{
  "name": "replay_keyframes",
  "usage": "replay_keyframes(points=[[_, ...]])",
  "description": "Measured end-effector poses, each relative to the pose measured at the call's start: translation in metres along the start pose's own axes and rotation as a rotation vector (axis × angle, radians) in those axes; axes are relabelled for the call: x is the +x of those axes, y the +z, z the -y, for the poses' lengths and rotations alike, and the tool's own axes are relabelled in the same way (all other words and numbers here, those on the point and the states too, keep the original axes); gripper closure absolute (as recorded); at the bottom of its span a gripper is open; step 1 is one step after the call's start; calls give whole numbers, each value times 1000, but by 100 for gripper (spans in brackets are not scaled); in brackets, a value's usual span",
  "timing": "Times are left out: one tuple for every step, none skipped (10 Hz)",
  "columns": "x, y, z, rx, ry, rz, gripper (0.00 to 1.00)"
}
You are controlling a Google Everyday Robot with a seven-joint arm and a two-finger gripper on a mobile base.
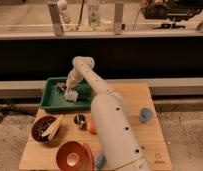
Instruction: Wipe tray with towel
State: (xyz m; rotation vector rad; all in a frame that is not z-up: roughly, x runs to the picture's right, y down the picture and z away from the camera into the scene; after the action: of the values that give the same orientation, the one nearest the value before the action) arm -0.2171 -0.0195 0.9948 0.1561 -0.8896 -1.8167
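At the far left of the bench (pixel 155 142), a brown bowl (pixel 44 129) sits at about 7 o'clock from the tray (pixel 54 106). The tray lies at the bench's 10 o'clock corner. Inside it, a long dark object (pixel 61 88) runs from 10 o'clock of the towel (pixel 72 96) to beneath it. The towel is bunched near the tray's middle. The end effector (pixel 70 91) is down on the towel's top, reaching in from the arm (pixel 96 86) at 2 o'clock. I cannot tell whether it is clamped on the cloth or only pressing it.

The risks look plain. A stroke toward 10 o'clock would likely shove the dark object against the rim or over it. If the hold on the cloth is weak, the towel may stay behind while the end effector scrapes bare plastic. Hard downward pressure could also drag the light tray toward the bench edge at 9 o'clock.
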Motion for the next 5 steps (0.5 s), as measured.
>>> replay_keyframes(points=[[-15, -1, 12, 15, -27, 12, 100], [-28, -3, 23, 19, -43, 21, 100], [-41, -5, 32, 16, -55, 30, 100], [-47, -7, 35, 9, -55, 34, 100], [-54, -11, 33, -2, -51, 37, 100]])
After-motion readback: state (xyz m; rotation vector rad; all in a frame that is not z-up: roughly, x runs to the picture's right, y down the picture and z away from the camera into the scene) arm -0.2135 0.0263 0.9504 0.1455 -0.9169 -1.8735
